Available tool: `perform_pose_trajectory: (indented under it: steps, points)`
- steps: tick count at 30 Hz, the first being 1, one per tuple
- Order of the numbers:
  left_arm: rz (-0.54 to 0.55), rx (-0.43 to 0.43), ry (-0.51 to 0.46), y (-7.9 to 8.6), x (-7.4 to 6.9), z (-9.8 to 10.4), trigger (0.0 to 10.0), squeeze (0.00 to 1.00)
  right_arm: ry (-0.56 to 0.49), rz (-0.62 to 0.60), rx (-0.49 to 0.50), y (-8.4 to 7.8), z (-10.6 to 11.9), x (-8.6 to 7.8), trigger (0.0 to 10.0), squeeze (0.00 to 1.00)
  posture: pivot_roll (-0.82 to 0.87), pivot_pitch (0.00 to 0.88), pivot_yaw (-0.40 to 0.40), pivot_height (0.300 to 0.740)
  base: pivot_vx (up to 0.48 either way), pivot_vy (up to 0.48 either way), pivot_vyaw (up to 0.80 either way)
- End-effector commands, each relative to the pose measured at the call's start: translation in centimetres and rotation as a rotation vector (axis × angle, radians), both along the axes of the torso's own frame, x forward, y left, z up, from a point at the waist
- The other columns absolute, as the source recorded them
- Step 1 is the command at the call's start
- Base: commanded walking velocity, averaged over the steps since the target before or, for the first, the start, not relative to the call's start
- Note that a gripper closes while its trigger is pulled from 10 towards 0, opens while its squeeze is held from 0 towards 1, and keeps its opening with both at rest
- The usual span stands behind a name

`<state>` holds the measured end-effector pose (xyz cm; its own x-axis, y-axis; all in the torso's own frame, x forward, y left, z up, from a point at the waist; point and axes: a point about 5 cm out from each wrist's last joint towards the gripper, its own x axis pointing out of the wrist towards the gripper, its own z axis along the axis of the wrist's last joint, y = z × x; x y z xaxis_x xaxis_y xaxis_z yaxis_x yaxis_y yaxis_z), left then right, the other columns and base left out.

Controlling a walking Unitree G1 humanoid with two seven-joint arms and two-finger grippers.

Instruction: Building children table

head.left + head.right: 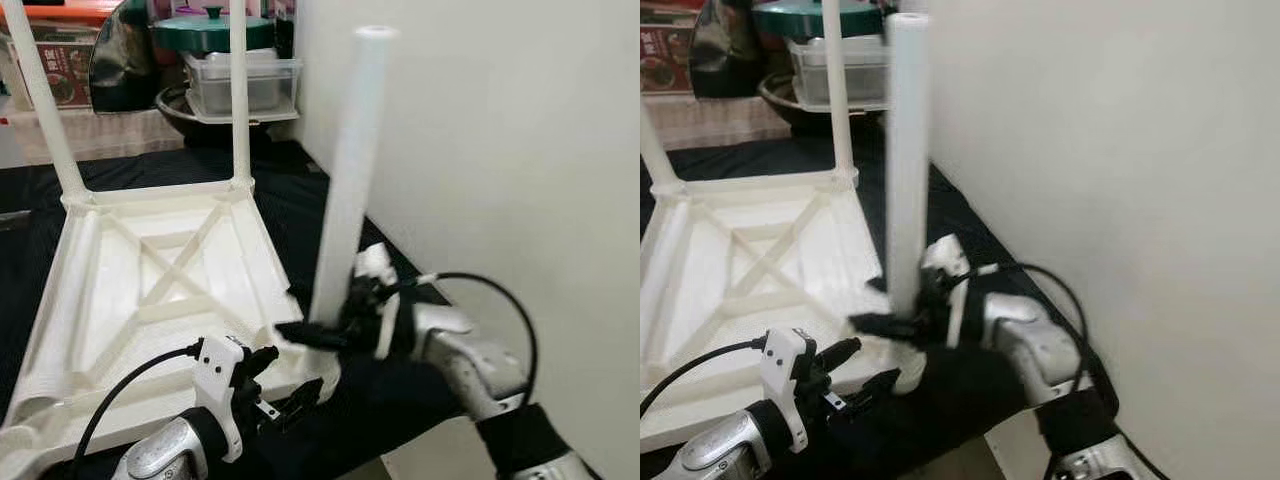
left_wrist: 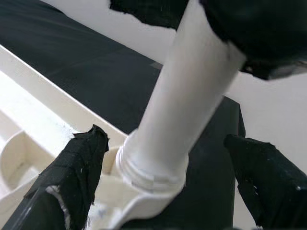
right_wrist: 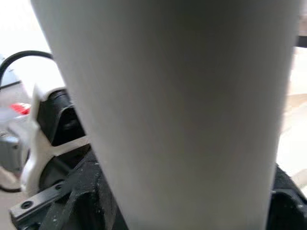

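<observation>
Right now my right hand [image 1: 318,335] is clamped around the lower end of a white table leg [image 1: 345,180], holding it upright, tilted slightly, so its foot sits in the near corner socket [image 2: 151,175] of the tabletop [image 1: 160,290]. That tabletop lies upside down on a black-covered surface [image 1: 330,215], ribbed underside facing up, which puts the sockets where I can reach them; two more legs [image 1: 238,90] already stand in its far corners. My left hand [image 2: 165,182] waits at the socket with its fingers [image 2: 79,163] spread apart on either side of the leg, touching nothing, probably ready to steady the corner. Everything is smooth, matte, cream-white plastic: the legs are plain round tubes, the socket a short ringed collar, the underside crossed by diagonal ribs.
</observation>
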<state>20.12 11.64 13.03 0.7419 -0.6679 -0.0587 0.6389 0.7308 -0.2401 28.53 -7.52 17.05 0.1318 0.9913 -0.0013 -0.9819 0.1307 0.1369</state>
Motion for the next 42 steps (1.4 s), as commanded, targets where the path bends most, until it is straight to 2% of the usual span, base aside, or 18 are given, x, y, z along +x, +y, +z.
perform_pose_trajectory:
  steps: [1, 2, 3, 4, 6, 7, 13, 15, 16, 23, 24, 25, 26, 29, 32, 36, 38, 42]
  points:
    - [0.0, 0.005, 0.019, -0.1, -0.1, -0.3, 10.0, 0.0, -0.01, 0.027, -0.009, 0.4, -0.2, -0.2, 4.2, 0.0, 0.05, 0.0, -0.128, 0.74, 0.0, 0.0, 0.0]
    - [0.0, 0.004, 0.021, -0.1, -0.2, -0.3, 10.0, 0.0, 0.007, -0.025, -0.04, 0.6, -0.7, 0.2, 0.0, 0.0, 0.05, 0.0, -0.127, 0.74, 0.0, 0.0, 0.0]
    - [-0.001, 0.003, 0.023, -0.1, -0.2, -0.3, 10.0, 0.0, 0.022, -0.223, -0.126, 0.8, -1.7, 1.9, 0.0, 0.0, 0.05, 0.0, -0.127, 0.74, 0.0, 0.0, 0.0]
    - [-0.001, 0.003, 0.023, -0.1, -0.2, -0.3, 10.0, 0.0, 0.022, -0.223, -0.126, 0.8, -1.7, 1.9, 0.0, 0.0, 0.05, 0.0, -0.127, 0.74, 0.0, 0.0, 0.0]
    - [-0.012, -0.001, 0.028, -0.2, -0.3, -0.3, 10.0, 0.0, 0.176, -0.955, -0.306, -2.3, -4.1, 6.5, 0.0, 0.0, 0.03, 0.0, -0.116, 0.74, 0.0, 0.0, 0.0]
    - [-0.018, -0.004, 0.029, -0.2, -0.3, -0.4, 10.0, 0.0, 0.235, -1.162, -0.35, -3.8, -4.9, 7.1, 0.0, 0.0, 0.03, 0.0, -0.116, 0.74, 0.0, 0.0, 0.0]
    - [-0.03, -0.006, 0.027, -0.4, -0.3, -0.3, 10.0, 0.0, 0.227, -1.442, -0.372, -6.3, -5.1, 6.9, 0.0, 0.0, 0.03, 0.0, -0.114, 0.74, 0.0, 0.0, 0.0]
    - [-0.032, -0.003, 0.026, -0.4, -0.3, -0.3, 10.0, 0.0, 0.198, -1.407, -0.362, -5.6, -4.6, 6.8, 0.0, 0.0, 0.03, 0.0, -0.113, 0.74, 0.0, 0.0, 0.0]
    - [-0.032, 0.0, 0.027, -0.3, -0.2, -0.3, 10.0, 0.0, 0.172, -1.349, -0.344, -4.5, -3.8, 6.7, 10.0, 0.0, 0.03, 0.0, -0.111, 0.74, 0.0, 0.0, 0.0]
    - [-0.037, -0.002, 0.03, -0.3, -0.2, -0.3, 10.0, 0.0, 0.147, -1.18, -0.229, -1.7, -2.0, 6.3, 10.0, 0.0, 0.02, 0.0, -0.108, 0.74, 0.0, 0.0, 0.0]
    - [-0.04, -0.004, 0.03, -0.4, -0.2, -0.3, 10.0, 0.0, 0.149, -1.167, -0.172, -1.6, -1.5, 6.4, 10.0, 1.0, 0.02, 0.0, -0.109, 0.74, 0.0, 0.0, 0.0]
    - [-0.04, -0.004, 0.03, -0.4, -0.2, -0.3, 10.0, 0.0, 0.149, -1.167, -0.172, -1.6, -1.5, 6.4, 10.0, 1.0, 0.02, 0.0, -0.109, 0.74, 0.0, 0.0, 0.0]
    - [-0.042, -0.006, 0.029, -0.4, -0.2, -0.4, 10.0, 0.0, 0.124, -1.07, -0.037, -1.3, 0.0, 6.4, 10.0, 0.0, 0.02, 0.0, -0.111, 0.74, 0.0, 0.0, 0.0]
    - [-0.041, -0.007, 0.03, -0.4, -0.2, -0.4, 10.0, 0.0, 0.116, -0.98, 0.036, -1.2, 0.9, 6.1, 10.0, 0.0, 0.02, 0.0, -0.107, 0.74, 0.0, 0.0, 0.0]
    - [-0.046, -0.012, 0.031, -0.5, 0.0, -0.5, 10.0, 0.0, 0.001, -0.619, 0.139, -1.5, 2.6, 4.8, 10.0, 0.0, 0.02, 0.0, -0.105, 0.74, 0.0, 0.0, 0.0]
    - [-0.052, -0.014, 0.029, -0.5, 0.1, -0.5, 10.0, 0.0, -0.019, -0.447, 0.136, -1.7, 2.5, 4.1, 10.0, 0.0, 0.02, 0.0, -0.108, 0.74, 0.0, 0.0, 0.0]
    - [-0.051, -0.005, 0.022, -0.5, 0.2, -0.5, 10.0, 0.0, -0.02, -0.177, 0.087, -1.1, 2.2, 2.3, 10.0, 0.0, 0.03, 0.0, -0.114, 0.74, 0.0, 0.0, 0.0]
    - [-0.046, -0.001, 0.022, -0.4, 0.2, -0.5, 10.0, 0.0, -0.027, -0.023, 0.023, -0.3, 1.3, 1.1, 10.0, 0.0, 0.04, 0.0, -0.117, 0.74, 0.0, 0.0, 0.0]
